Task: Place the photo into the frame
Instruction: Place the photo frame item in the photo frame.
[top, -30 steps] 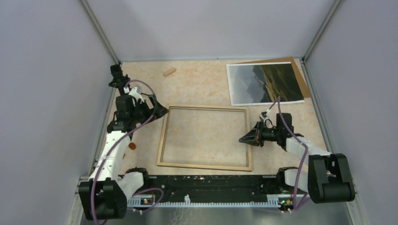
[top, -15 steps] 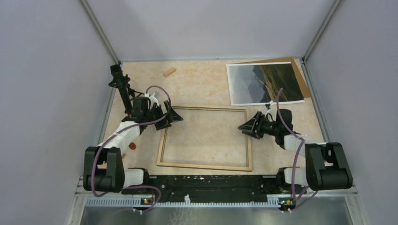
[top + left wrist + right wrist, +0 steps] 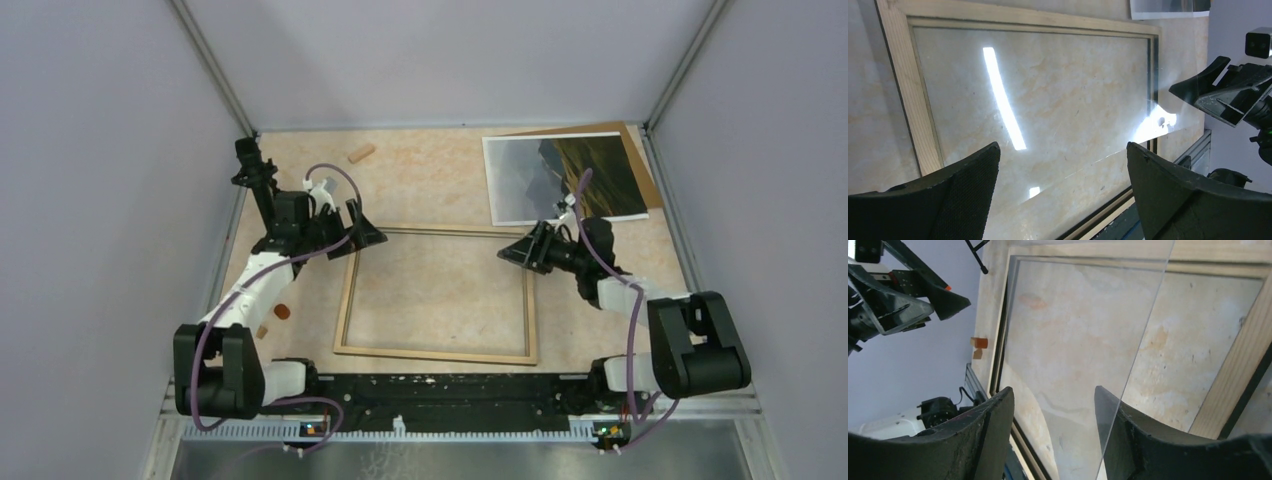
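2 claws gape wide, both empty: left gripper (image 3: pixel 368 228) at the upper-left corner of the frame (image 3: pixel 435 353), right gripper (image 3: pixel 515 248) at its upper right. The photo (image 3: pixel 540 175) lies far upper right on the backing board (image 3: pixel 640 150). Danger: the clear pane (image 3: pixel 1073 340) looks loose, so 1 nudge could skid or crack it.

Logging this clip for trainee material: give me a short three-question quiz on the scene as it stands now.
1. True or false: the photo already lies inside the frame.
2. What does the photo rest on? A: bare tabletop; B: the brown board; C: the frame.
3. Fill in: the left gripper and right gripper are both ____.
Key: 1 false; 2 B; 3 open.
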{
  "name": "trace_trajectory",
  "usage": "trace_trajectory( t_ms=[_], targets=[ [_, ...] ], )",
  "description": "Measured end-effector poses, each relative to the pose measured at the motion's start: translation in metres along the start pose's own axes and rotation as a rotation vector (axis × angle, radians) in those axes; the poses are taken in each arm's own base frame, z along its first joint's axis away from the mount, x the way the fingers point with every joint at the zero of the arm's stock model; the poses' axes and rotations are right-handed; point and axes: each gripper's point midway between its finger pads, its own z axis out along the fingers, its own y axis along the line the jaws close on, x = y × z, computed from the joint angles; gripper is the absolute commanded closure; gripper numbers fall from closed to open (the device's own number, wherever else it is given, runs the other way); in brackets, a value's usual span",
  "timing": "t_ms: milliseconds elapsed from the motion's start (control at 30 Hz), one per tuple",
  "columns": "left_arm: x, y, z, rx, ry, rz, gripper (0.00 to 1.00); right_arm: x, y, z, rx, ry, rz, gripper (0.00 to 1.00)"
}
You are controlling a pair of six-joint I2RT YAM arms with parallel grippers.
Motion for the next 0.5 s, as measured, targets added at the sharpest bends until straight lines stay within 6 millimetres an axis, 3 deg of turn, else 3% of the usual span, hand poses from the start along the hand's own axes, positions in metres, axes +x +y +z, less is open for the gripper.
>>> trace_trajectory(
  t_ms=[200, 367, 433, 467, 500],
  targets=[
    [-0.018, -0.013, -0.011, 0.011, -0.062, 0.075, 0.02, -0.024, 0.011, 0.009, 0.007, -0.009, -0.087, 0.42],
    [-0.017, -0.013, -0.011, 0.010, -0.061, 0.094, 0.02, -0.020, 0.025, 0.018, -0.007, 0.065, -0.168, 0.38],
    [-0.018, -0.012, -0.011, 0.010, -0.061, 0.101, 0.02, -0.011, 0.034, 0.019, 0.002, 0.114, -0.206, 0.30],
    [-0.017, -0.012, -0.011, 0.010, -0.061, 0.105, 0.02, -0.009, 0.039, 0.019, 0.006, 0.130, -0.220, 0.17],
    [-0.018, -0.012, -0.011, 0.010, -0.061, 0.109, 0.02, -0.009, 0.044, 0.017, 0.013, 0.135, -0.232, 0.14]
  ],
)
